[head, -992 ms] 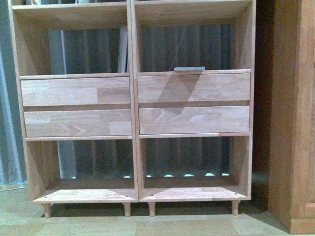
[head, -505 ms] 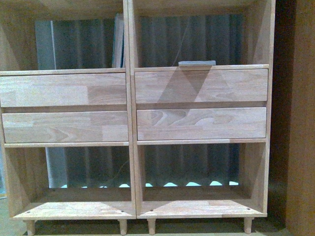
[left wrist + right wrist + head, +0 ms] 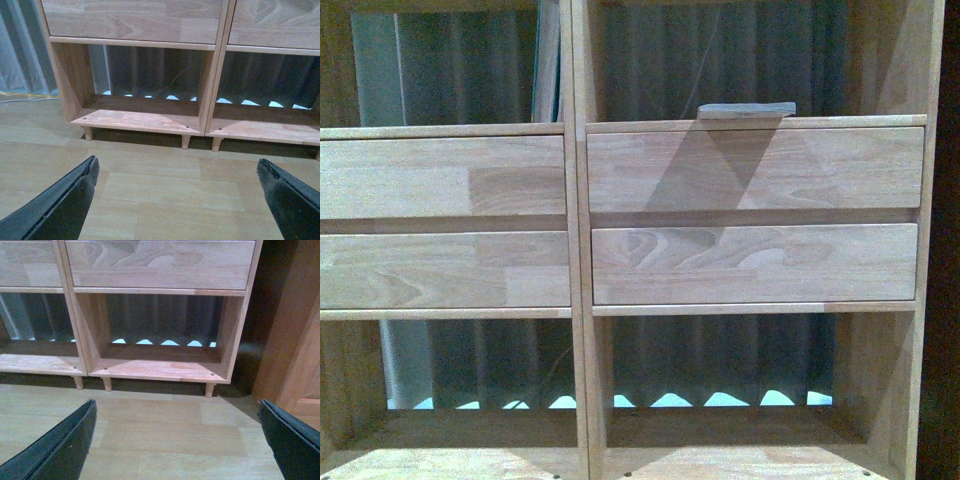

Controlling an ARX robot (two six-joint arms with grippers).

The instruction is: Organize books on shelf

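Looming closer than before, the shelf (image 3: 575, 200) is holding an upright book (image 3: 548, 60) against its divider and a flat book (image 3: 745, 110) seemingly awaiting righting, while left gripper (image 3: 176, 170) and right gripper (image 3: 176, 407) are hanging spread, empty.

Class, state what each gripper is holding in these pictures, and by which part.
Nothing is held. The left gripper and right gripper are both open, over bare floor.

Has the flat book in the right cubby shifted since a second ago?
No. The flat book lies at the same spot above the upper right drawer front; only the camera came closer.
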